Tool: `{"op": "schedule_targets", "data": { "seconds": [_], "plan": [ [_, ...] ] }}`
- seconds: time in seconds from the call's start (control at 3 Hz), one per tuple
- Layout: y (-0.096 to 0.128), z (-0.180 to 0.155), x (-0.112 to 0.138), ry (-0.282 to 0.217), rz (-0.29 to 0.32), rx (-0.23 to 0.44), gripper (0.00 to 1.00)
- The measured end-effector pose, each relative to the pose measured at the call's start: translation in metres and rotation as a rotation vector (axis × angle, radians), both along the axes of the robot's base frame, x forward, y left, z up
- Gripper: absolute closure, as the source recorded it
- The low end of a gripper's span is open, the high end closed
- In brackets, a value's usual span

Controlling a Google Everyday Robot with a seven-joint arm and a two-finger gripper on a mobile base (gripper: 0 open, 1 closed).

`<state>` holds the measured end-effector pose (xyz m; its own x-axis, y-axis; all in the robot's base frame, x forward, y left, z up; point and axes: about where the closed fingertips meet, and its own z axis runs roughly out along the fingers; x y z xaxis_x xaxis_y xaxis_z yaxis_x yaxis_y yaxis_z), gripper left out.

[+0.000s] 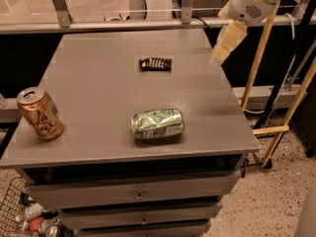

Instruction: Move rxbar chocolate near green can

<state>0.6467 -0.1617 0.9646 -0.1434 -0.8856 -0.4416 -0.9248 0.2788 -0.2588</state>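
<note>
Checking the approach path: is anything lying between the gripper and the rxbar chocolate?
No. In the camera view, only bare tabletop separates the gripper, at the table's right edge, from the rxbar chocolate.

The grey counter (94, 73) carries three things, each well apart from the others. Taking its middle as the clock's centre, the rxbar chocolate (155, 63) lies flat at about 12 o'clock, long side across. The green can (157, 124), dented, lies on its side at about 5 o'clock. An orange-copper can (40, 113) stands upright at 8 o'clock, near the left edge. The gripper (224, 46) hangs above the counter's right edge at 2 o'clock, touching nothing.
</note>
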Motion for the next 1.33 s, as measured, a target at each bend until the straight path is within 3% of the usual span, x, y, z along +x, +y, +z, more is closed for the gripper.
{"op": "schedule_targets", "data": {
  "seconds": [0.33,0.67,1.33],
  "plan": [
    [0.000,0.001,0.000,-0.001,0.000,0.000,0.00],
    [0.036,-0.026,0.015,0.031,0.050,0.062,0.00],
    [0.097,-0.065,0.035,0.056,0.025,0.166,0.00]
  ]
}}
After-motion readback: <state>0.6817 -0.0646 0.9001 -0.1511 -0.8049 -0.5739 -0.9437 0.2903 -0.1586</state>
